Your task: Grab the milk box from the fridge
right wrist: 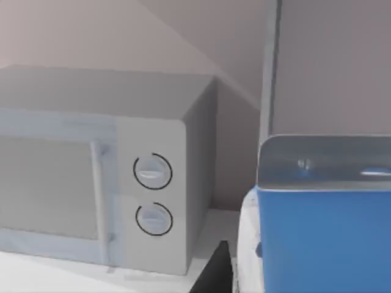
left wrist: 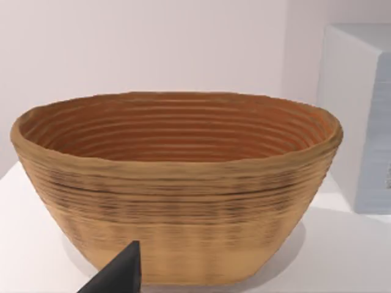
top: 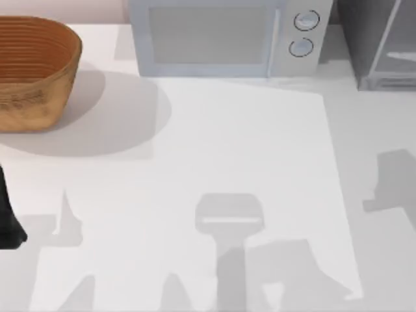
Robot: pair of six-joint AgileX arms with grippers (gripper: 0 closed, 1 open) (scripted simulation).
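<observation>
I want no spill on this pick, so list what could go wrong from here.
1. The right wrist view has the milk box very close to the right pincer, whose grip is hidden; a loose hold could drop it.
2. The fridge stands right beside the microwave, so a wide swing out could clip the microwave's side.
3. The basket sits close before the left arm; a sudden move there could knock it.

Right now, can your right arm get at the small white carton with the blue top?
Probably yes: the small white, blue-topped milk carton sits close up in the right wrist view, the right hand's dark fingertip beside it, nothing between. The light-grey microwave stands aside.
</observation>
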